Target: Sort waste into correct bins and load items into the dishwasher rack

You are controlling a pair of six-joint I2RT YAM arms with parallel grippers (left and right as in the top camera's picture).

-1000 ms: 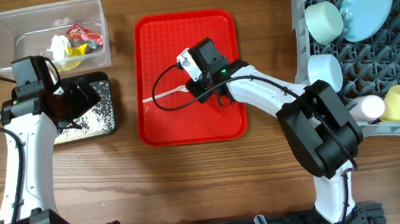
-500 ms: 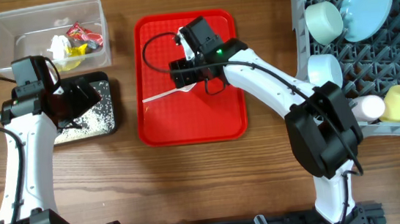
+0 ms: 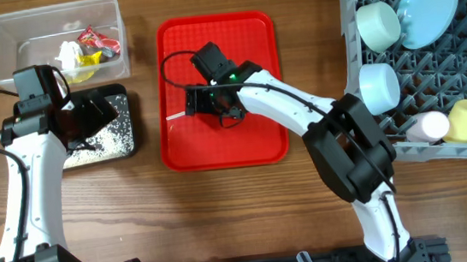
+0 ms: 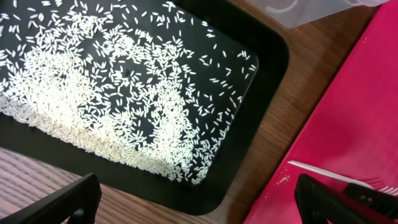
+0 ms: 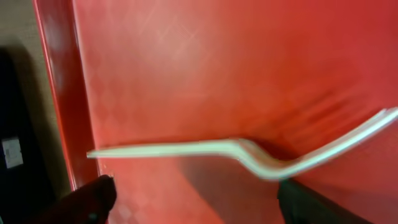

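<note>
Since the dishwasher rack (image 3: 466, 48) at the tabletop's right already carries plate, bowls and cups on its pegs, what's left is small; the red serving tray (image 3: 218, 145) holds only the white fork (image 5: 186, 148), flat near its left rim; the right gripper (image 5: 196, 202) hangs over it, fingers spread either side, gripping nothing, seemingly lined up for a pick; the left gripper (image 4: 199, 208), fingers wide and empty, waits above the black tray (image 4: 267, 56) of rice grains (image 4: 112, 93); wrappers (image 3: 92, 40) sit in the clear tub (image 3: 11, 49).

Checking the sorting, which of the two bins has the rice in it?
The shallow black tray, scattered with white grains; the clear tub holds crumpled wrappers instead.
</note>
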